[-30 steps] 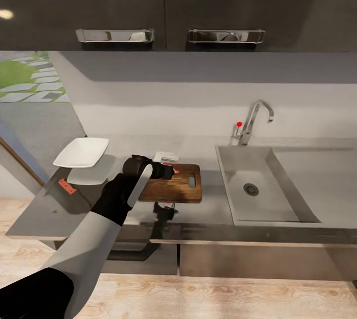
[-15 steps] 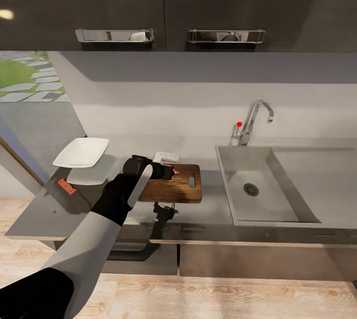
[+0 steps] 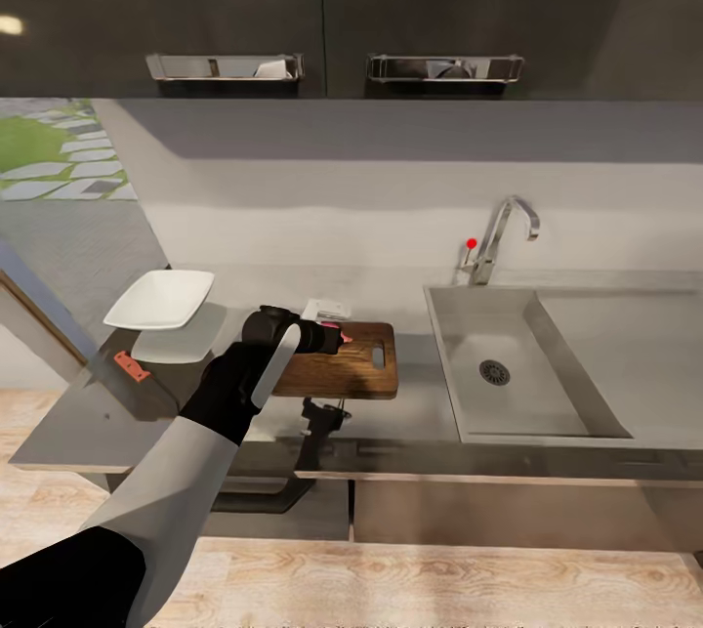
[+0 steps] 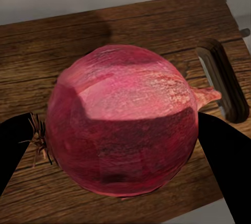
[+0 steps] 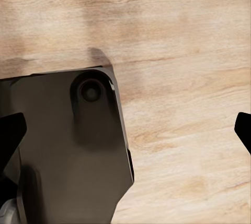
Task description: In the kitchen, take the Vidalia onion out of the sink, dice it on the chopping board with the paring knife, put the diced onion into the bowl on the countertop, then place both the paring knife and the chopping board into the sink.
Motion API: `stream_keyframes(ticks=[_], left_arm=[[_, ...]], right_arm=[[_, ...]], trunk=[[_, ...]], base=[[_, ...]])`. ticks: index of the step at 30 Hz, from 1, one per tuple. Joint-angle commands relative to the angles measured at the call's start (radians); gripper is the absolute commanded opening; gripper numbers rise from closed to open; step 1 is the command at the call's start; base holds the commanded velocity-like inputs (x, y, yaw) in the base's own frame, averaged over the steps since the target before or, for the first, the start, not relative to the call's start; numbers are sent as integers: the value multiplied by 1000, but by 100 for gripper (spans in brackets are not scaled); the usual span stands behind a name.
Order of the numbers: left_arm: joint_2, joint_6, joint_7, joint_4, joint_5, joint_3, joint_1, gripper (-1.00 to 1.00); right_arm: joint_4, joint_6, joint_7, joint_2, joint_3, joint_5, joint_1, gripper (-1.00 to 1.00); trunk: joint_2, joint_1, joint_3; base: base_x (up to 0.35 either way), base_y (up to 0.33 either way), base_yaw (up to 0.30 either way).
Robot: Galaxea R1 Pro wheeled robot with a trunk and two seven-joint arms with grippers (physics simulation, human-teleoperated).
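The pinkish-red Vidalia onion (image 4: 123, 119) sits between the two black fingers (image 4: 225, 156) of my left gripper (image 3: 334, 338), which is shut on it. It is held over the brown wooden chopping board (image 3: 347, 369), close to the board's handle slot (image 4: 222, 78); in the head view just a sliver of the onion (image 3: 344, 336) peeks past the gripper. The white bowl (image 3: 161, 299) stands on the grey countertop (image 3: 88, 423) at the left. The paring knife (image 3: 132, 366), reddish handle showing, lies in front of the bowl. The steel sink (image 3: 469, 315) is to the right. My right gripper (image 5: 127, 130) is open, pointing at the floor.
The chrome faucet (image 3: 500, 235) with its red-tipped lever rises behind the sink, and the drainboard (image 3: 635, 355) extends right. A small white object (image 3: 325, 308) lies just behind the board. Dark wall cabinets hang overhead. The right wrist view shows wooden floor and my dark base (image 5: 68, 145).
The head camera has shifted very slightly. My left arm, the onion, the board, knife and bowl hold the same places.
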Motion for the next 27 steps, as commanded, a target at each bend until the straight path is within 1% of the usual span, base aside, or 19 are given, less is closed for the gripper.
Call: stream_keyframes(ticks=[1,13,20,27], left_arm=[[0,4,7,0,8,-1,-1,-100],[0,4,7,0,8,-1,-1,-100],[0,4,7,-1,9,-1,-1,-100],[0,4,7,-1,8,-1,-1,-100]], right_arm=[[-2,-2,-6,-1,9,-9,0,100],[-1,-2,-6,-1,9,-9,0,100],[-2,-2,-6,-1,9,-9,0,100],[-2,-2,-6,-1,9,-9,0,100]], trunk=[[-2,1,-3],[-2,1,-19],[-2,1,-21],[-2,1,-21]], base=[[0,0,0],[0,0,0],[1,0,0],[126,0,0]])
